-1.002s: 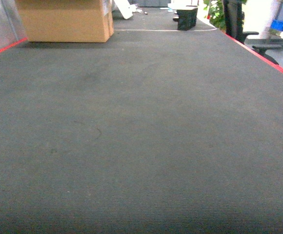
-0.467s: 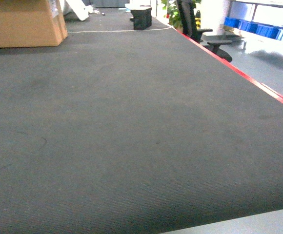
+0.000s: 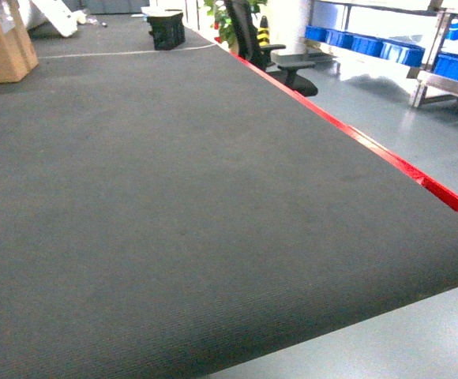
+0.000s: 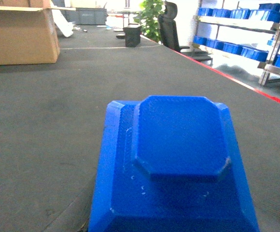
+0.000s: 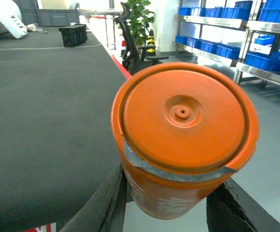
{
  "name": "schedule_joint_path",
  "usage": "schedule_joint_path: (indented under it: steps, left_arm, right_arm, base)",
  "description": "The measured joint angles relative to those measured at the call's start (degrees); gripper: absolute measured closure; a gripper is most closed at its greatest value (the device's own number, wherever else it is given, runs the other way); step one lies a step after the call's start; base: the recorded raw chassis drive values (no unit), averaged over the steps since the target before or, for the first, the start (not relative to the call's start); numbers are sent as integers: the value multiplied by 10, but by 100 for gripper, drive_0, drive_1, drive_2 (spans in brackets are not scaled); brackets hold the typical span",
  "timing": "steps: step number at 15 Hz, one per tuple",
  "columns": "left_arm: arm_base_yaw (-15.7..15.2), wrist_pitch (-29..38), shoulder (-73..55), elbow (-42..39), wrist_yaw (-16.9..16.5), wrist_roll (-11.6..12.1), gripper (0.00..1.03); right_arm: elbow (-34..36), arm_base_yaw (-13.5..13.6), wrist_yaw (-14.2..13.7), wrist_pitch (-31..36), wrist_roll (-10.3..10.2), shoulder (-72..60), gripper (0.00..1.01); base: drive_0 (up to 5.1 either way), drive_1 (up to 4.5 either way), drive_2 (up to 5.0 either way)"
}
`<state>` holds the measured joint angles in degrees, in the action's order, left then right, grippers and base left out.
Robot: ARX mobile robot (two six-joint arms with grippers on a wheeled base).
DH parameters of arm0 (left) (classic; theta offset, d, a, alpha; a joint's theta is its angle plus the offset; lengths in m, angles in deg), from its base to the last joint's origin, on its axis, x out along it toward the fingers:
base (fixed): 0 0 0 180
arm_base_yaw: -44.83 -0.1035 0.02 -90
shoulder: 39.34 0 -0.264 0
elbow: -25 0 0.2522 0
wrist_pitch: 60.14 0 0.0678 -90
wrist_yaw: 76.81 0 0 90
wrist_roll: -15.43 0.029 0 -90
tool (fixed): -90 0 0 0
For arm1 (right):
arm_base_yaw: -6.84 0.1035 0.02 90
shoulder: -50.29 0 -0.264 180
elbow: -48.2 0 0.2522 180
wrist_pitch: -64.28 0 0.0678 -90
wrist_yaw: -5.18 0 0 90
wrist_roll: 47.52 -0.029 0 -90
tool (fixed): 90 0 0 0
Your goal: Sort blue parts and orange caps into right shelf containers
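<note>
Right tool point(image 5: 171, 193) clamped on orange cap point(image 5: 183, 130); left tool clamped on blue part point(image 4: 174, 169)

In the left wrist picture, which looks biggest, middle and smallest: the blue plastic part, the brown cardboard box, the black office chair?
1. Blue plastic part, filling the foreground, though it sits right at the camera.
2. Brown cardboard box, farther back.
3. Black office chair, far away, so its real size is unsure.
</note>
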<state>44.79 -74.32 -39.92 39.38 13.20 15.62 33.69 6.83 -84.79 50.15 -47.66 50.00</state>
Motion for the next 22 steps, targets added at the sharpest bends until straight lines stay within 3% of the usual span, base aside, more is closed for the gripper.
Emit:
schedule_joint_path:
  steps: [22]
  left_arm:
    - [0,0,0,0,0,0,60]
  right_arm:
    - [0,0,0,0,0,0,61]
  base:
    - [-160,-160,-160]
